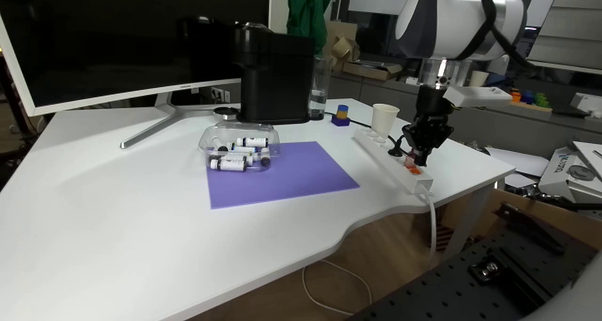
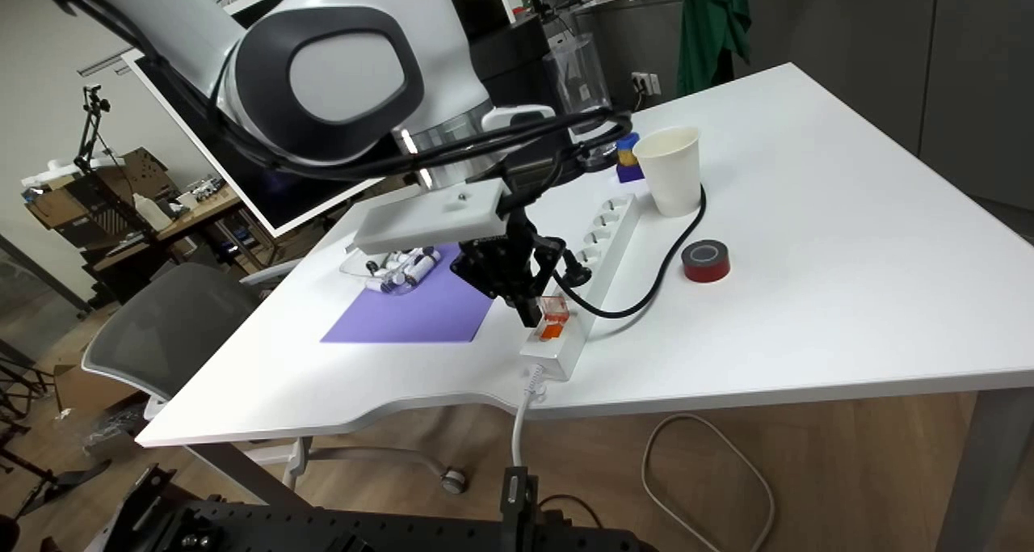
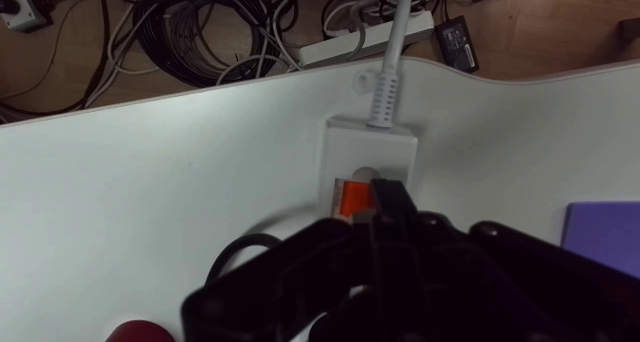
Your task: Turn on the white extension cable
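In an exterior view, the white extension cable [image 1: 397, 168] is lying slantwise on a white table [image 1: 117, 217] right of centre, its white cord [image 1: 432, 222] hanging over the edge at the lower right. The gripper [image 3: 391, 197] is pointing down at the cord end of the strip, its fingers pressed together; in the wrist view the fingertips are partly covering the orange-red switch [image 3: 355, 197] near the centre; whether they are touching it cannot be told. In an exterior view, a see-through reddish flap [image 2: 556, 306] is standing beside the switch, a black plug [image 2: 575, 271] is sitting in the strip at mid-frame, a white cup [image 2: 672, 172] is standing next to the strip's far end, and a roll of tape [image 2: 705, 263] is lying farther right. Left of centre, a clear container [image 1: 235, 130] of small bottles [image 1: 229, 164] is overlapping a purple sheet [image 1: 291, 180].
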You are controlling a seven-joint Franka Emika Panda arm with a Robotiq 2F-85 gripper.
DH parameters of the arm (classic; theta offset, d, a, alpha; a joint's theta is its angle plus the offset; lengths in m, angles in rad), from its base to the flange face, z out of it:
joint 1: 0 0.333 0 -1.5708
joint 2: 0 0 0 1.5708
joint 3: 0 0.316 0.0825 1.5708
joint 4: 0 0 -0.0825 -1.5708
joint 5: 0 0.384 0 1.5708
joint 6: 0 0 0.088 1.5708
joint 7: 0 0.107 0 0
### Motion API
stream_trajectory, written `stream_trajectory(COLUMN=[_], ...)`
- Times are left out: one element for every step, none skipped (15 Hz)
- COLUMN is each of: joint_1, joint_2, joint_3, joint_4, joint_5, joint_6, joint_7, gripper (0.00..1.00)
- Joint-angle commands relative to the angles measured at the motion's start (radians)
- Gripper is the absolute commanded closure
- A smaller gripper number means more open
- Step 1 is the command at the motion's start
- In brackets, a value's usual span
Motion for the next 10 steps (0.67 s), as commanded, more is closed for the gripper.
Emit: stream_trajectory(joint_1=[-0.014, -0.017, -0.018, -0.018, -0.019, -0.019, -0.017, -0.019, -0.019, -0.019], joint_2=[0.055, 0.07, 0.087, 0.101, 0.114, 0.124, 0.131, 0.134, 0.137, 0.13], joint_3=[0.005, 0.007, 0.007, 0.008, 0.01, 0.012, 0.012, 0.017, 0.019, 0.02], joint_4=[0.069, 0.083, 0.099, 0.112, 0.122, 0.128, 0.13, 0.13, 0.128, 0.123], joint_5=[0.012, 0.012, 0.007, 0.003, 0.0, -0.004, -0.01, -0.01, -0.013, -0.016], joint_6=[0.005, 0.01, 0.009, 0.007, 0.005, 0.004, 0.005, 0.005, 0.005, 0.009], joint_7=[0.011, 0.012, 0.016, 0.019, 0.021, 0.022, 0.023, 0.019, 0.018, 0.015], gripper=[1.0, 1.0, 1.0, 1.0, 1.0, 1.0, 1.0, 1.0, 1.0, 1.0])
